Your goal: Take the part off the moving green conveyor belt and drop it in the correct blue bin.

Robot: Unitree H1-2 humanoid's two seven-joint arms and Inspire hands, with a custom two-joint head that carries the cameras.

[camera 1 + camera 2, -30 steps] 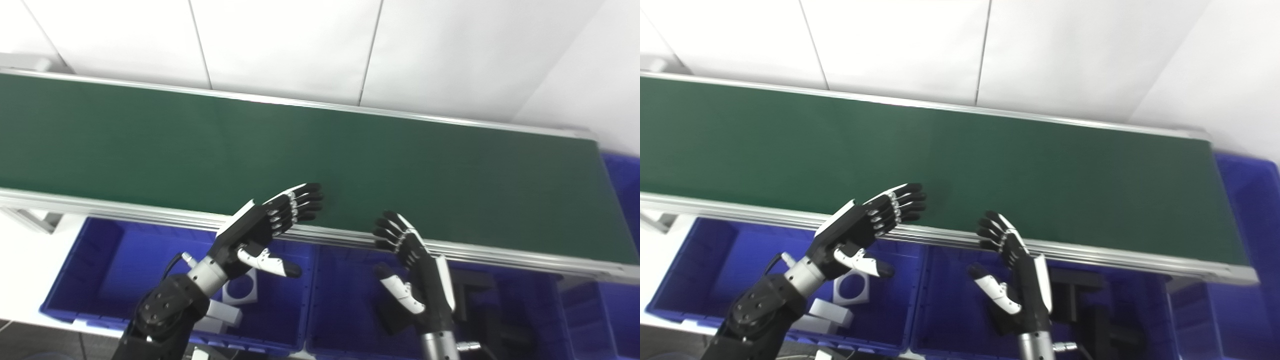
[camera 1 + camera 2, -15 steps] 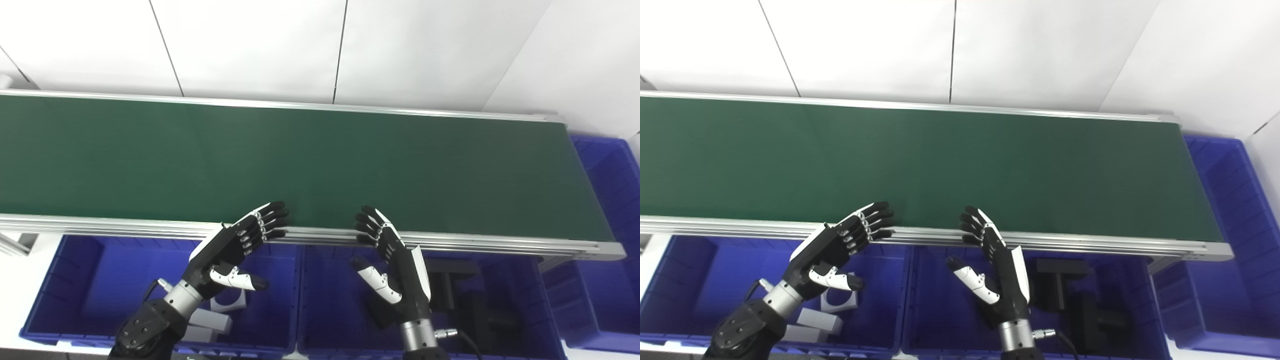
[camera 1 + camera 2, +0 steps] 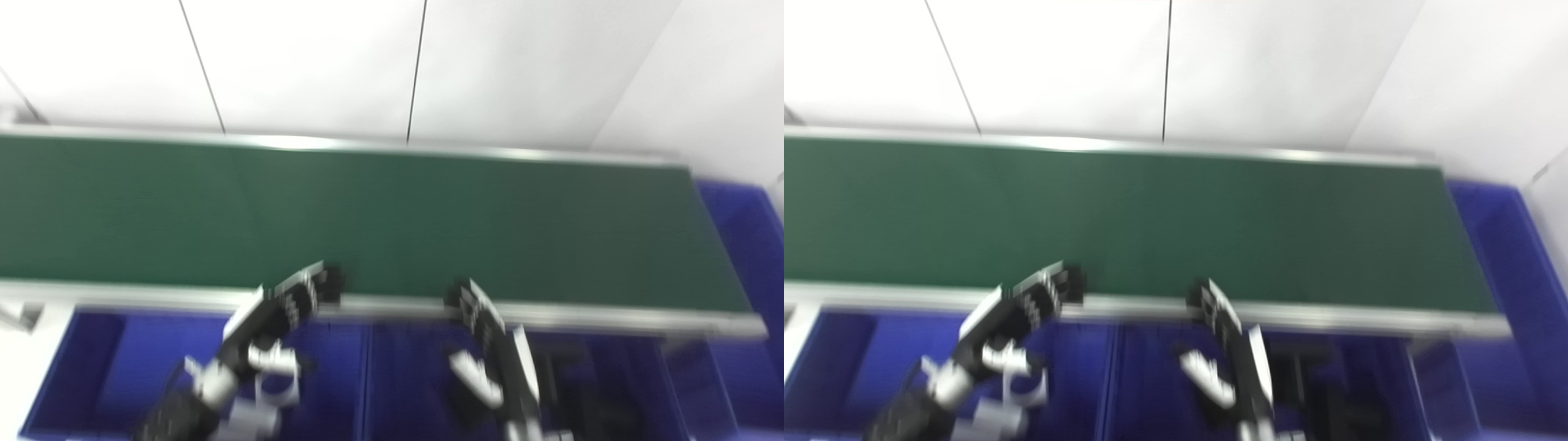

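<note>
Industrial sorting station or test lab, long green conveyor belt [image 3: 392, 220] with aluminium side rails, row of blue plastic bins [image 3: 92, 367] below, plain white panelled wall [image 3: 306, 61]

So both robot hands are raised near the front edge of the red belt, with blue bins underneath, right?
Not quite: the belt is green, not red, as the left eye view shows. The rest holds: the left hand and the right hand are raised near its front edge, with blue bins below.
</note>
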